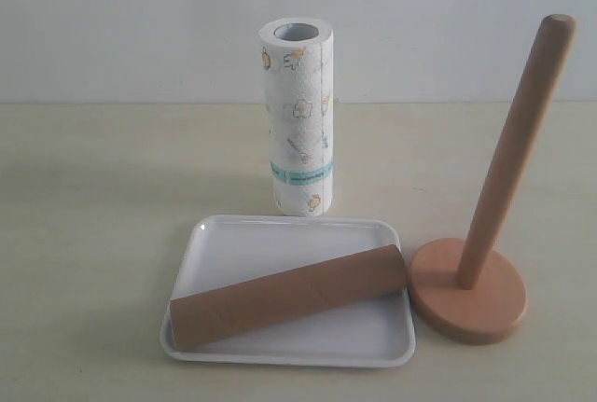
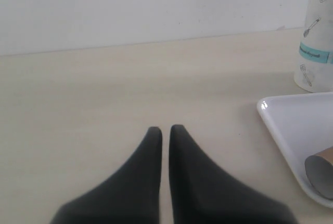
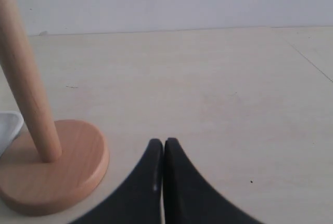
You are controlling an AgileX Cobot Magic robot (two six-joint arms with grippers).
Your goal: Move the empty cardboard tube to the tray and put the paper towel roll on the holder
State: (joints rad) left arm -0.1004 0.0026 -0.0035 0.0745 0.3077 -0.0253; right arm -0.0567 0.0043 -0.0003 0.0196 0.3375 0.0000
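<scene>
The brown cardboard tube (image 1: pixel 289 294) lies slantwise in the white tray (image 1: pixel 233 243); its open end (image 2: pixel 320 174) and the tray's corner (image 2: pixel 283 125) show in the left wrist view. The paper towel roll (image 1: pixel 297 115) stands upright on the table behind the tray, and its lower part (image 2: pixel 317 42) shows in the left wrist view. The wooden holder (image 1: pixel 480 271) stands right of the tray with a bare pole (image 3: pixel 26 78). My left gripper (image 2: pixel 165 129) is shut over bare table, left of the tray. My right gripper (image 3: pixel 163 142) is shut beside the holder's base (image 3: pixel 57 167). Neither gripper shows in the exterior view.
A pale wooden table (image 1: pixel 93 197) runs back to a white wall (image 1: pixel 140 20). Bare table lies left of the tray and right of the holder.
</scene>
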